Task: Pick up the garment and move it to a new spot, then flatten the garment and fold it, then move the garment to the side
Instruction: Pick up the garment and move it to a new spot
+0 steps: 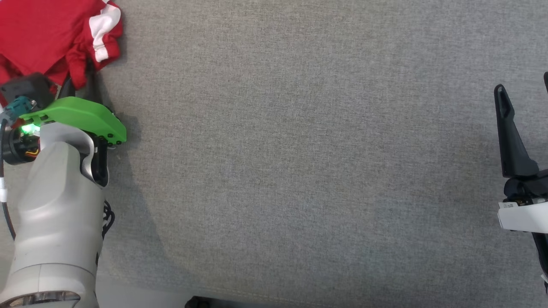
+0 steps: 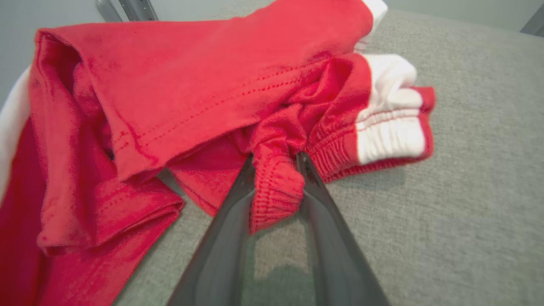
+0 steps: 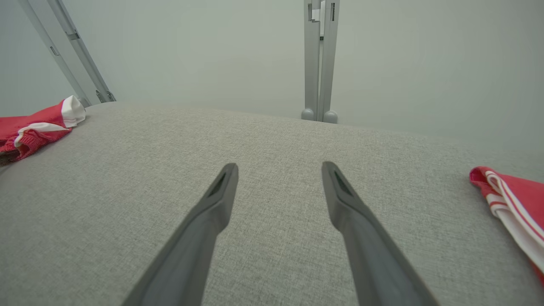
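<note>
Fwd-left reach: left gripper (image 2: 276,158) jaws pinched on crumpled red-and-white cloth garment (image 2: 204,97).
Over grey fabric tabletop (image 3: 272,140), right gripper (image 3: 278,168) jaws wide, empty; garment partly cut off at frame edge.

Matt red knit garment (image 2: 191,97) on rough grey woven table cover (image 1: 299,171).

garment (image 2: 204,85) red, white bands — surface (image 1: 299,149) grey

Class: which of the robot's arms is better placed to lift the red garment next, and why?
Left: the left pincer grips a fold of the red garment, while the right pincer stands open over the grey surface, far from it.
</note>
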Controlling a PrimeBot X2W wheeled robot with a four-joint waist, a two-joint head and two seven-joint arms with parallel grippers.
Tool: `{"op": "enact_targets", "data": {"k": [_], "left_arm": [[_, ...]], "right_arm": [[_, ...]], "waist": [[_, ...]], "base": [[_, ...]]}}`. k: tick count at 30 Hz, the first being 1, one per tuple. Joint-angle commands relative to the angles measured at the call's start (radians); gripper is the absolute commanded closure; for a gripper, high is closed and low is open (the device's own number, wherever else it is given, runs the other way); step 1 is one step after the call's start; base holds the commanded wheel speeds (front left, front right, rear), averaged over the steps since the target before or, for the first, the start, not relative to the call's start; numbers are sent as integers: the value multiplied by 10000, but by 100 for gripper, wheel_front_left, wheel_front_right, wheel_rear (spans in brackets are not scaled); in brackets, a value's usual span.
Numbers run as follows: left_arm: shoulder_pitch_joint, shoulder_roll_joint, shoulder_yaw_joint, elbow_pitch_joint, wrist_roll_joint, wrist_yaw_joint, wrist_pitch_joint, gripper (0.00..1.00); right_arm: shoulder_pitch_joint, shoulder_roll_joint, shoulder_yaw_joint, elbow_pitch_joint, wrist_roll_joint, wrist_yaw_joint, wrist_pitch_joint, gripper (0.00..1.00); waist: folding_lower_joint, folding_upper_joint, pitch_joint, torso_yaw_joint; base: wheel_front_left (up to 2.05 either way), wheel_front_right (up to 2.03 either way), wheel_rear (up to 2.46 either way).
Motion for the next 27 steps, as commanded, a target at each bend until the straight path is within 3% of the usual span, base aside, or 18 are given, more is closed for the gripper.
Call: {"op": "enact_targets", "data": {"k": [1, 12, 19, 27], "left_arm": [[270, 150, 82, -179, 145, 129, 49, 100], [2809, 292, 1079, -3822, 1062, 811, 37, 100], [5142, -149, 1235, -6071, 1697, 934, 37, 100], [7478, -783, 533, -7970, 1866, 895, 37, 100]], "right_arm": [[-108, 55, 13, 60, 54, -16, -130, 0], [366, 599, 428, 1087, -9, -16, -871, 0], [1003, 826, 769, 1716, -9, -16, -1095, 0], [1471, 951, 1115, 1879, 107, -16, -1014, 0]], "waist": [[-2, 0, -223, -99], [-2, 0, -2359, -391], [-2, 0, -3855, -815], [-2, 0, -4781, -1445]], "base": [[0, 0, 0], [0, 0, 0], [0, 0, 0], [0, 0, 0]]}}
